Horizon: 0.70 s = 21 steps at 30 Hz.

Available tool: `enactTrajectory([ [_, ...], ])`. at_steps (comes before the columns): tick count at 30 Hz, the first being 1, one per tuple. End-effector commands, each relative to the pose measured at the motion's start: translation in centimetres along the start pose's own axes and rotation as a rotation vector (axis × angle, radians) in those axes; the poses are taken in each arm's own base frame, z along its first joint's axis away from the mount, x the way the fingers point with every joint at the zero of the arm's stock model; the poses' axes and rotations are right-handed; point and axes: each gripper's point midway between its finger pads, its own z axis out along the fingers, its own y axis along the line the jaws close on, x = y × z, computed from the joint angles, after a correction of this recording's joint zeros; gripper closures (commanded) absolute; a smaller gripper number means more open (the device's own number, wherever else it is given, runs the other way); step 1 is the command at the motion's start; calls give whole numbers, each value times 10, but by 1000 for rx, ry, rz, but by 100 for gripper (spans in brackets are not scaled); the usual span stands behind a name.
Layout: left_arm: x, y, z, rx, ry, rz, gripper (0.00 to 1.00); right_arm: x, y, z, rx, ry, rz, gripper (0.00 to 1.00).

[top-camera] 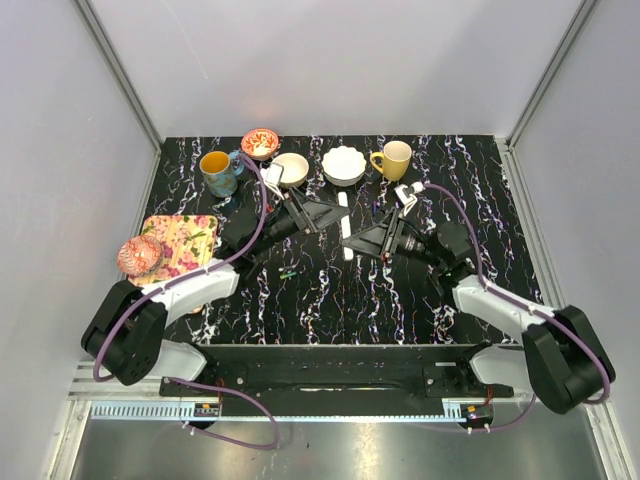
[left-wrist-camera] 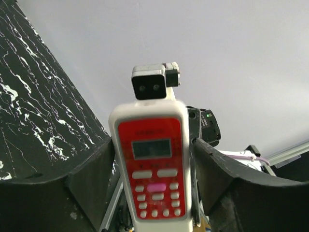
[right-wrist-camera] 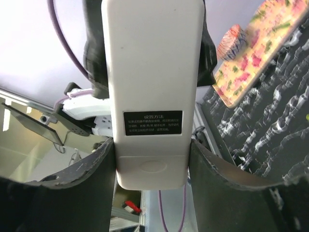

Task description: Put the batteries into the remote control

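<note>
A black tabletop (top-camera: 330, 300) veined with white fills the overhead view, with pale grey panels (top-camera: 330, 60) around it. Two robot arms are bolted at its near edge. The left arm (top-camera: 190, 285) stretches forward and to the right. The right arm (top-camera: 500, 300) stretches forward and to the left. Their wrists meet near the middle of the table, pointing at each other.

On the left side of the table lies a floral tray (top-camera: 185, 240), with a round red-patterned object (top-camera: 138, 255) at its near left corner. Along the far edge stand, from left to right, a teal mug (top-camera: 218, 172), a red patterned bowl (top-camera: 260, 143), a plain white bowl (top-camera: 291, 168), a scalloped white bowl (top-camera: 343, 165) and a yellow mug (top-camera: 392, 158).

The remote control (left-wrist-camera: 152, 164) sits between the two wrists at the centre of the table, gripped from both sides at once. The left gripper (left-wrist-camera: 153, 145) has its two dark fingers (left-wrist-camera: 82, 188) pressed against the remote's long edges. The red face, with white buttons and a pale display, is turned toward the left wrist camera. The right gripper (right-wrist-camera: 152, 145) pinches the same remote by its long edges from the opposite side. The white back faces the right wrist camera, and a black label (right-wrist-camera: 153, 122) with white print sits just above the fingertips. Whether the remote touches the table cannot be told.
</note>
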Motion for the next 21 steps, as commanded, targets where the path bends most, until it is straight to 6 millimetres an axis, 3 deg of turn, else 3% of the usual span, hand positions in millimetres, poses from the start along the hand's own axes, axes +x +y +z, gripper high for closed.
enactTrajectory([
  [1,-13,-16,8,11,3,50,15,9,25,-3,42,83,-161,92],
  [2,-16,-18,5,-2,-10,88,9,4,20,-4,110,67,-199,99],
  [4,-17,-2,2,-100,4,98,1,7,13,-15,264,111,-316,100],
  [5,-20,-2,-1,-127,-2,146,1,-1,7,-19,337,80,-348,100],
  [8,-24,16,-8,-279,17,193,1,-1,-18,-41,527,109,-417,100],
  [14,-20,19,-17,-431,29,278,1,-3,-36,-54,684,123,-481,100],
  [21,7,29,-5,-528,110,292,1,-9,-38,-46,724,94,-502,100],
])
